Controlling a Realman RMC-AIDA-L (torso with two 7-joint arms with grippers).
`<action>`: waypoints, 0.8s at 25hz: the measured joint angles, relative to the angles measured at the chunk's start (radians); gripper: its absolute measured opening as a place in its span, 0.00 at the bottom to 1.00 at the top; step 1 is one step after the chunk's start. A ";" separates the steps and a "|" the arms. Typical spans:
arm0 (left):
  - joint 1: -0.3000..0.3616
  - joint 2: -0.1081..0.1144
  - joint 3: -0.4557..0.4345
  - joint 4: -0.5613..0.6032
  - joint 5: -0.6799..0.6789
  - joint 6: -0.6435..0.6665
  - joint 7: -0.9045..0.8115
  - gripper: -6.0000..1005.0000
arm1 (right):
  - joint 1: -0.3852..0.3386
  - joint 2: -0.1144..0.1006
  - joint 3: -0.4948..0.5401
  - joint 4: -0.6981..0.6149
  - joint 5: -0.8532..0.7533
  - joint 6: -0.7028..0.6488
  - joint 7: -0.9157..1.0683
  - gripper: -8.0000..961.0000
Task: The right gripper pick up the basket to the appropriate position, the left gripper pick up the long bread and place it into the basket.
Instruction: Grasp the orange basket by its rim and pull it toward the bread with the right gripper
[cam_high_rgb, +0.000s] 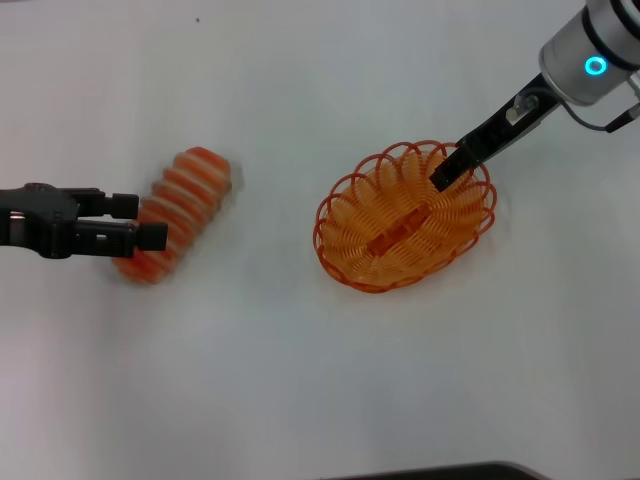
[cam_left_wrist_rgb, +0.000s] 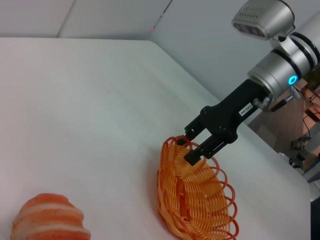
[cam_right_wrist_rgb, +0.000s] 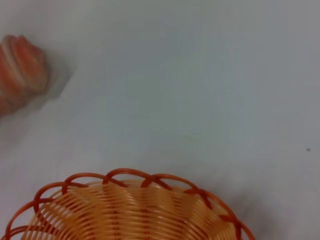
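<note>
Your right tool (cam_high_rgb: 452, 165) is open at the basket (cam_high_rgb: 400, 222) rim on the counter (cam_high_rgb: 300, 380), while your left tool (cam_high_rgb: 140, 222) is spread beside the long bread (cam_high_rgb: 180, 205).

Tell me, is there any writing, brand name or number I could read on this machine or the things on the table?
Right gripper: a small white label on its black arm, print too small to read.
Left gripper, basket, long bread, table: no writing shows.
No text here can be read.

White table (cam_high_rgb: 300, 380): basket (cam_high_rgb: 380, 250), long bread (cam_high_rgb: 185, 195)
</note>
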 joint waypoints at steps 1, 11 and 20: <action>0.000 0.000 0.000 0.000 0.000 0.001 0.000 0.85 | -0.002 0.004 -0.001 0.001 0.001 0.006 -0.006 0.78; 0.003 -0.001 -0.007 0.001 0.000 0.004 -0.002 0.84 | -0.010 0.010 0.001 0.003 0.004 0.016 -0.014 0.35; 0.006 -0.001 -0.004 0.001 0.000 0.005 -0.003 0.83 | -0.031 -0.001 0.009 -0.002 0.064 0.003 -0.014 0.15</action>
